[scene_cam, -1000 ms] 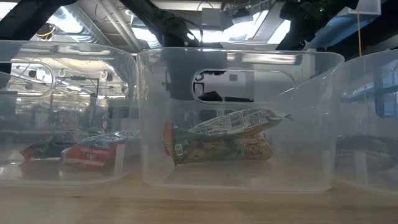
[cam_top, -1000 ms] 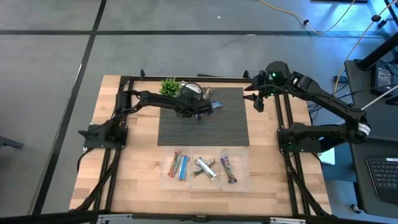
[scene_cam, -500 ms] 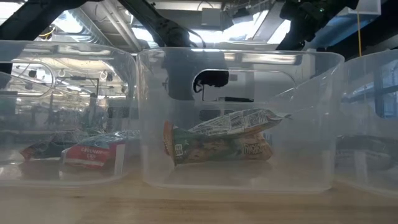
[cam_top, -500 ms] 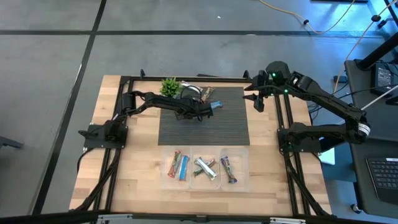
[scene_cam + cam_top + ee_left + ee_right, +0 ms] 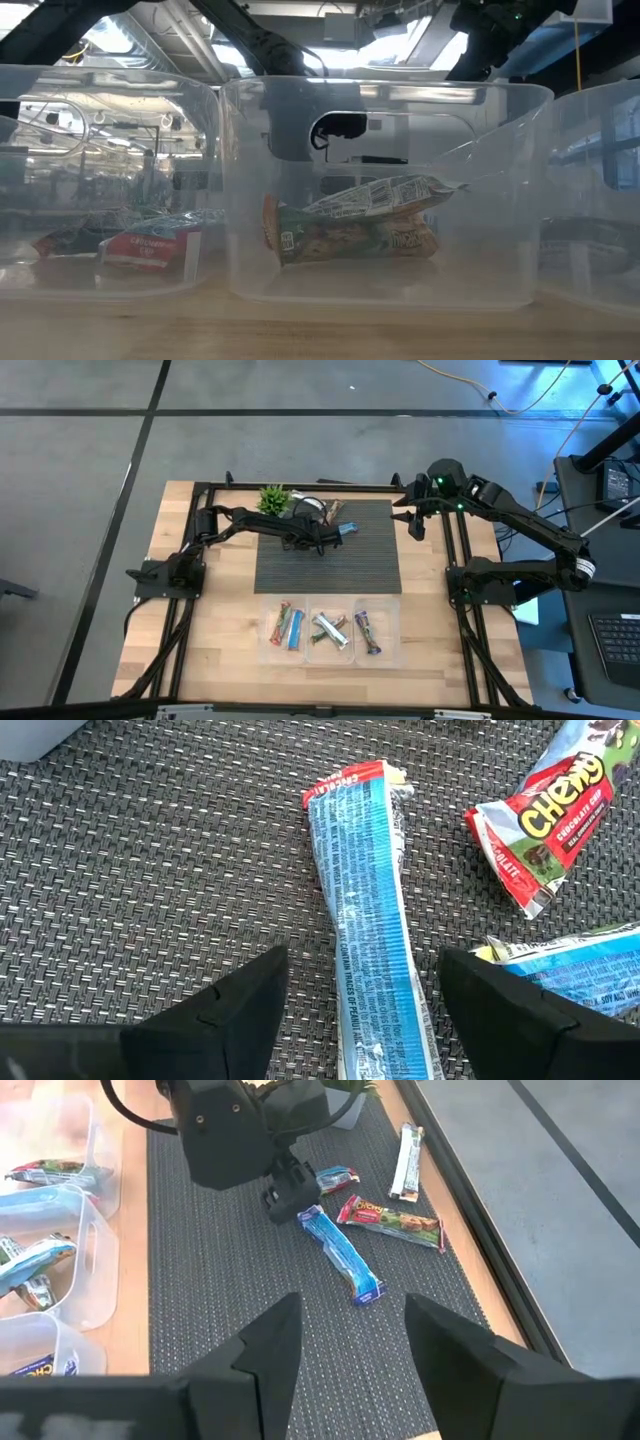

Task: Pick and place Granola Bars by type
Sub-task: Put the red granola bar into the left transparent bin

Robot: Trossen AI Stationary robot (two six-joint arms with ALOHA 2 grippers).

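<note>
One slim crinkled blue foil bar

You are looking at a light wooden butcher-block table standing on a grey concrete floor crossed by dark painted lines. A yellow cable trails across the floor, and a dark desk with a black keyboard sits beside the table. Bright ceiling lights glare overhead.
</note>
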